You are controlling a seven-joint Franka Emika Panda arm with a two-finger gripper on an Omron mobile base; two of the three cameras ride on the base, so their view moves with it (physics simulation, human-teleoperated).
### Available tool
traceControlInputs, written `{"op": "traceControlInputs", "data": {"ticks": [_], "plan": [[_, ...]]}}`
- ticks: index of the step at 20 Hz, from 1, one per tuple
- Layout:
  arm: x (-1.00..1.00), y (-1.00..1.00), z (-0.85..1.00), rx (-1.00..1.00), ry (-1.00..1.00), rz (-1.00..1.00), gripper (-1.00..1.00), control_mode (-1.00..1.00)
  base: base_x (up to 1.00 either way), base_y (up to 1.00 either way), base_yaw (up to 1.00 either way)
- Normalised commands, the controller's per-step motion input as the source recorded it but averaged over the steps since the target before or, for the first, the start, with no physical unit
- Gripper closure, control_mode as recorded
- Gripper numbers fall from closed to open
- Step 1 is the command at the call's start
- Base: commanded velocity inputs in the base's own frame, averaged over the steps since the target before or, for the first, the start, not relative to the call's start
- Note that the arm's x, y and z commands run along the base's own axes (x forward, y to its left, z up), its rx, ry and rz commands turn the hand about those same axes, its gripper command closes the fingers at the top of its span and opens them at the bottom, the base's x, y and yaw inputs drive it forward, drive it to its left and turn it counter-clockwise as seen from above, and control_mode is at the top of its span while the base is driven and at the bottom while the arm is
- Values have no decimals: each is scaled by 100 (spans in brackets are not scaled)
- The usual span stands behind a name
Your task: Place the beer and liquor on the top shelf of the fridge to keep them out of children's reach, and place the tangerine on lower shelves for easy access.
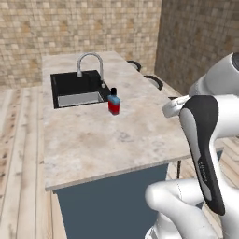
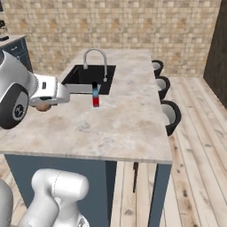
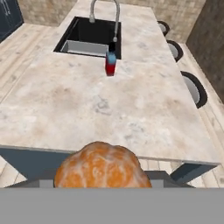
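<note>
- The gripper [image 3: 103, 186] is holding the tangerine [image 3: 103, 166] between its jaws, up off the island counter [image 3: 87, 109].
- In the right base view a sliver of the orange fruit is peeking out under the white hand.
- The liquor [image 1: 114, 101] is standing upright on the counter, just beside the black sink [image 1: 74, 88] and its curved tap [image 1: 91, 63].
- Dark stools [image 2: 170, 116] are lining the counter's right side.

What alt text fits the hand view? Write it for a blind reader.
A tangerine sits large at the bottom, held in the robot's hand. Beyond it lies a marble counter with a blue-and-red liquor bottle beside a black sink and faucet.
</note>
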Motion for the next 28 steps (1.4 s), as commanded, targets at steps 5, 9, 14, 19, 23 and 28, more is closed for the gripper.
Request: {"op": "traceControlInputs", "data": {"ticks": [5,9,14,19,23,28], "plan": [[0,0,0,0,0,0,100,100,-81,-23,-33],[0,0,0,0,0,0,100,100,-46,-66,-55],[0,0,0,0,0,0,100,100,-8,-60,-65],[0,0,0,0,0,0,100,100,0,-55,-69],[0,0,0,0,0,0,100,100,0,-56,-69],[0,0,0,0,0,0,100,100,3,-54,-67]]}}
